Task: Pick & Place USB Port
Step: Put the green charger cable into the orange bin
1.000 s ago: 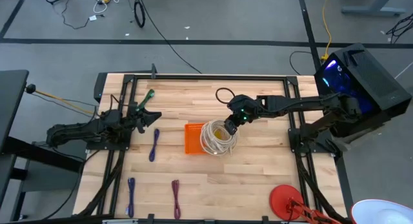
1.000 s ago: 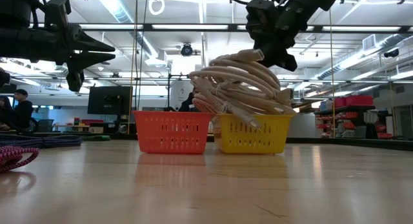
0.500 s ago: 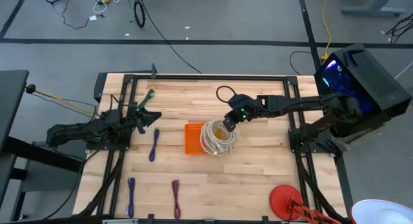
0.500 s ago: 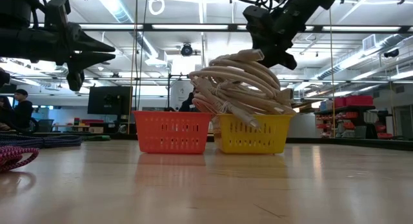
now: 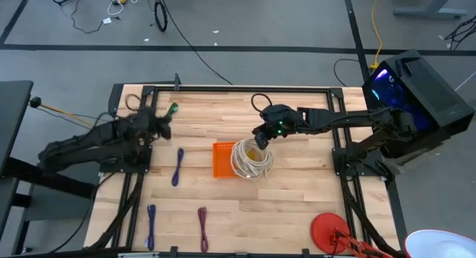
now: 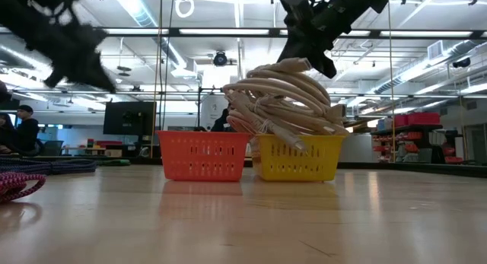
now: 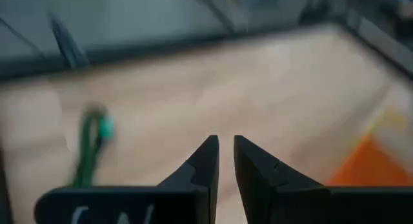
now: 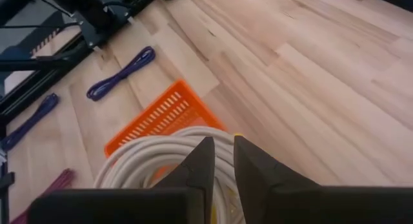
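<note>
A coil of white cable lies heaped on the yellow basket, right of the orange basket. It also shows in the right wrist view. My right gripper hangs just above the coil's far side, slightly open and empty. My left gripper is in the air over the table's far left, near a green cable. It is blurred by motion, and its fingers stand close together with nothing between them. A purple cable lies flat left of the orange basket.
Another purple cable and a maroon cable lie near the front edge. A red round object sits at the front right. Bare wood lies between the baskets and the front edge.
My left gripper has swung toward the table's far left, away from the purple cable, fast enough to blur. My right gripper has drawn a little up and toward the far edge above the coil. The coil and the baskets have stayed put.
</note>
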